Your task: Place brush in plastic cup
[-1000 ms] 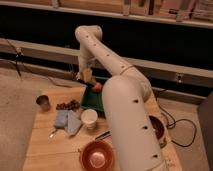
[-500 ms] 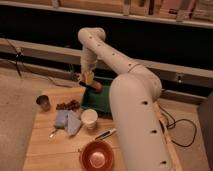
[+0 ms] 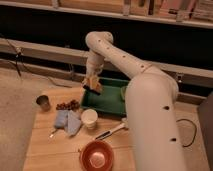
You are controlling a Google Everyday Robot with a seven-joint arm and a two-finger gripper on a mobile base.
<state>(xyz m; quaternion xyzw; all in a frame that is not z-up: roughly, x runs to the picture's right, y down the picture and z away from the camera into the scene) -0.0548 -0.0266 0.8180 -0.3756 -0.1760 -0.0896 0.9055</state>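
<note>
My gripper point(image 3: 92, 83) hangs at the end of the white arm over the left edge of the green tray point(image 3: 107, 102). It is shut on the brush point(image 3: 93, 85), a small tan block with a dark strip along its lower edge, held above the table. The plastic cup point(image 3: 43, 103), small, dark grey and shiny, stands upright at the table's far left, well to the left of and below the gripper.
A white cup point(image 3: 89, 119) stands in front of the tray. A blue-grey cloth point(image 3: 67, 121) and dark brown bits point(image 3: 68, 105) lie between the cups. A red bowl point(image 3: 96, 156) sits at the front edge. A black-handled utensil point(image 3: 111, 132) lies beside the arm. A light green cup point(image 3: 123, 93) is at the tray's right.
The gripper with the brush has moved a little toward the front over the tray's left edge. The arm has swung to the right in the picture.
</note>
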